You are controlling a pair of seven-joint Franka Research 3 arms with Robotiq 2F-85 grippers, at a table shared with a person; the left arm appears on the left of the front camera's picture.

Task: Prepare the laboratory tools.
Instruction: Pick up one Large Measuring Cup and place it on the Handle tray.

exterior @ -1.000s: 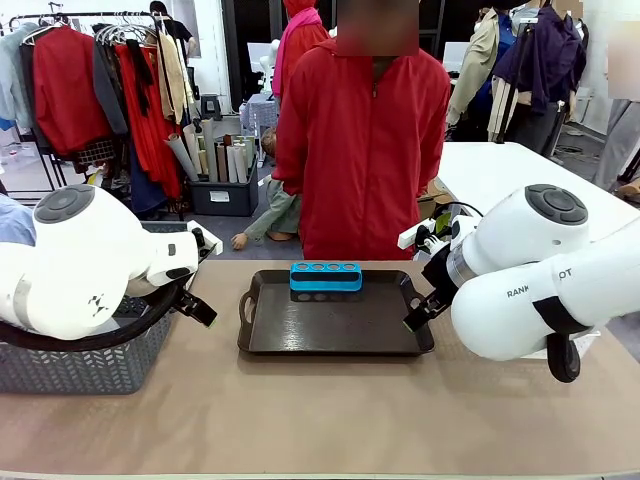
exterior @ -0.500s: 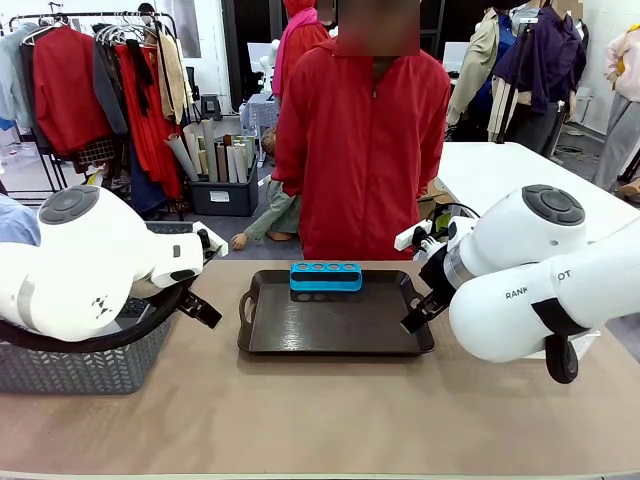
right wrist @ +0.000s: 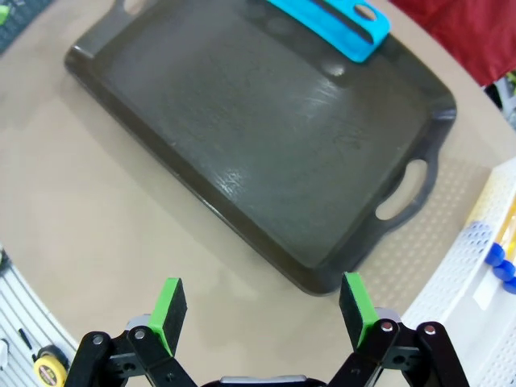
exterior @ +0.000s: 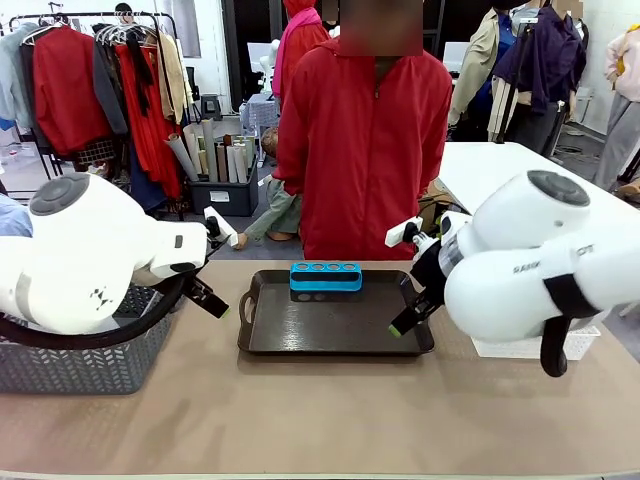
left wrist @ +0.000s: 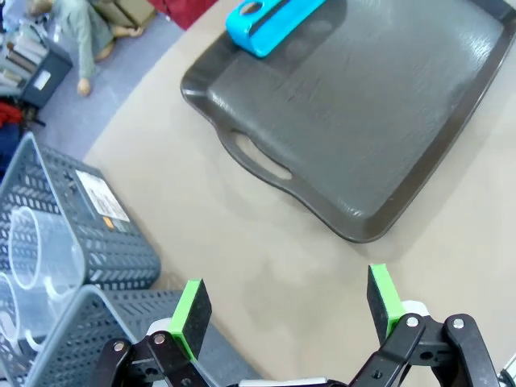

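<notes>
As nothing but the blue rack [left wrist: 270, 18] sits on the tray [left wrist: 363, 121], I judge the task to be at its opening step, with every tool yet to be fetched.

Left wrist view: the left gripper [left wrist: 286, 305] hangs with its fingers spread wide and empty over bare table [left wrist: 242, 242], just beside the tray's handle. The grey basket [left wrist: 105, 234] lies off to one side, and a clear beaker [left wrist: 36, 250] stands inside it. I cannot pick out the flask.

Right wrist view: the right gripper [right wrist: 262, 302] is likewise spread and empty, above the table at the tray's near edge. The white basket [right wrist: 459, 282] is beside that end of the tray, holding blue-capped tubes [right wrist: 496, 264].

Front view: the tray lies between the two arms, the rack at its far edge with its holes empty, and a person [exterior: 365, 150] stands behind.

Next, I expect each arm must swing outward to its own basket. The left should come down over the beaker's rim or handle, and the right should close on a single tube without disturbing its neighbours.
</notes>
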